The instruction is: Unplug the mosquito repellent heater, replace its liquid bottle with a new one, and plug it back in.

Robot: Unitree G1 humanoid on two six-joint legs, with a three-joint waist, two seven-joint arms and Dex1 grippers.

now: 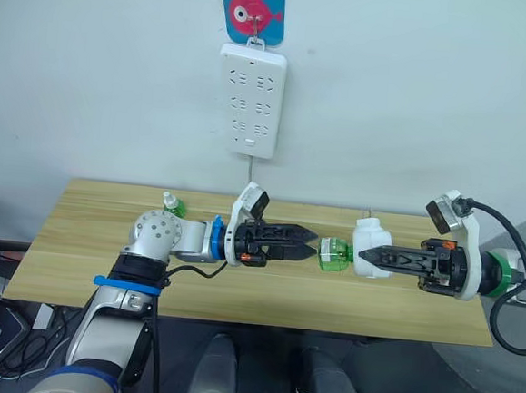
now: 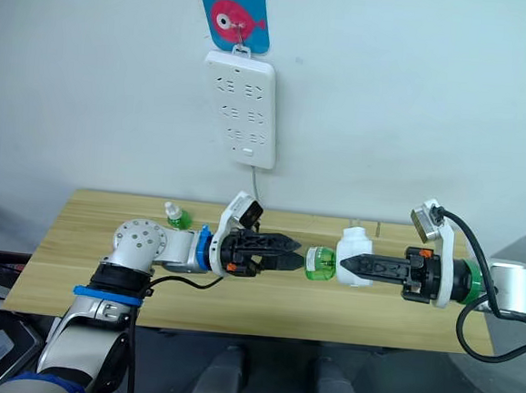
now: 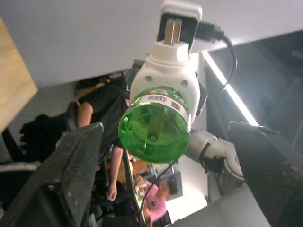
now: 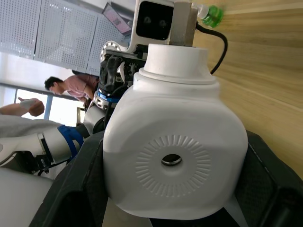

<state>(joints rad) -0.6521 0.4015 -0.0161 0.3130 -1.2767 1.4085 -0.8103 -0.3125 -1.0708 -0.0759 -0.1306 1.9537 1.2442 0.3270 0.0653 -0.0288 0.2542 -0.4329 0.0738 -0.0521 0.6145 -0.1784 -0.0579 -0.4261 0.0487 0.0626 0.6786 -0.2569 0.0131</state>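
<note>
Green bottle (image 1: 334,254): screwed into the heater (image 1: 370,248), which my right gripper (image 1: 364,255) clamps above the table (image 1: 87,228).
Axis: horizontal, bottle base toward 9 o'clock.
Left gripper (image 1: 311,243): jaws apart, just beside the base; I judge it nearer.

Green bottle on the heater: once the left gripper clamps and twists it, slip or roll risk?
Probably slippery: the green bottle looks smooth, glossy and round between the open left gripper fingers. Likely light, being small clear plastic. Set down sideways it may roll. The right gripper holds the heater.
</note>
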